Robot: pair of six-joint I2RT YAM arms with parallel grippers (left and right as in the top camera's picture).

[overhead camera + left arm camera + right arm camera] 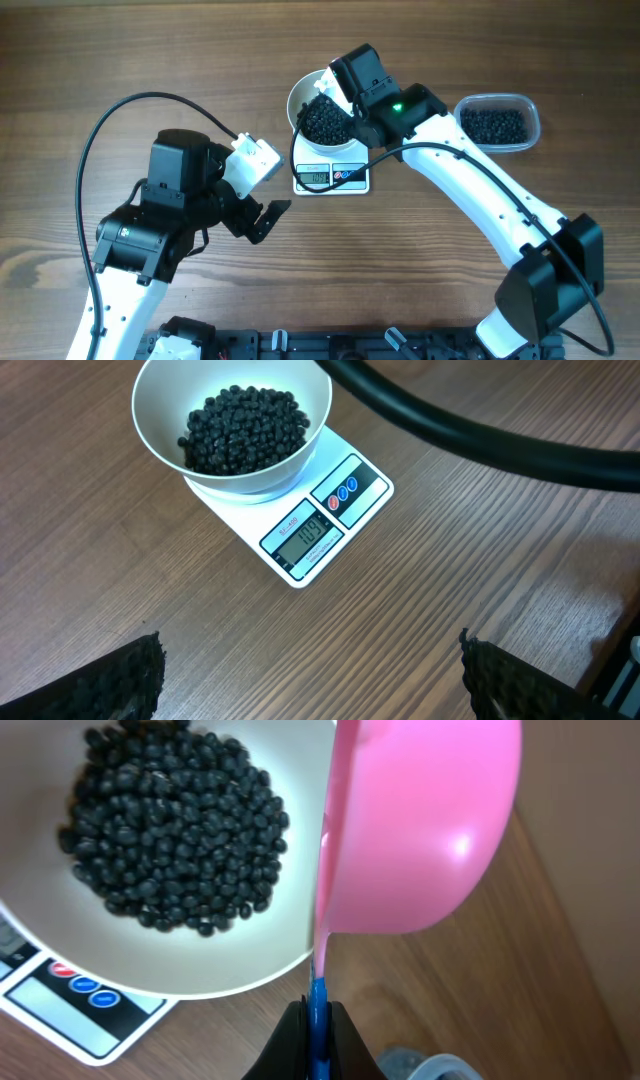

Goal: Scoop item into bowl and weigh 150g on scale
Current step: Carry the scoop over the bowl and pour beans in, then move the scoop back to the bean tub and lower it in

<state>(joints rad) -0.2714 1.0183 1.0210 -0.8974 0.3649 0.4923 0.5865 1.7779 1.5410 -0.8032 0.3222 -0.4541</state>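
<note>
One round white bowl (160,410) of black beads (243,428) sits on one white digital scale (250,510); right gripper (315,1040) clenches one pink plastic scoop (420,830); left gripper (315,680) released.

overhead: we're looking straight down on the whole table (60,60), from far up.
left wrist: we're peering forward-down at the bowl (155,420) on the scale (300,540).
right wrist: we're hanging just above it, super close.
shared: bowl plus scale.

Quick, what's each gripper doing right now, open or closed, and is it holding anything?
Left gripper: open, holding nothing.
Right gripper: closed on the handle of the pink scoop.
</note>
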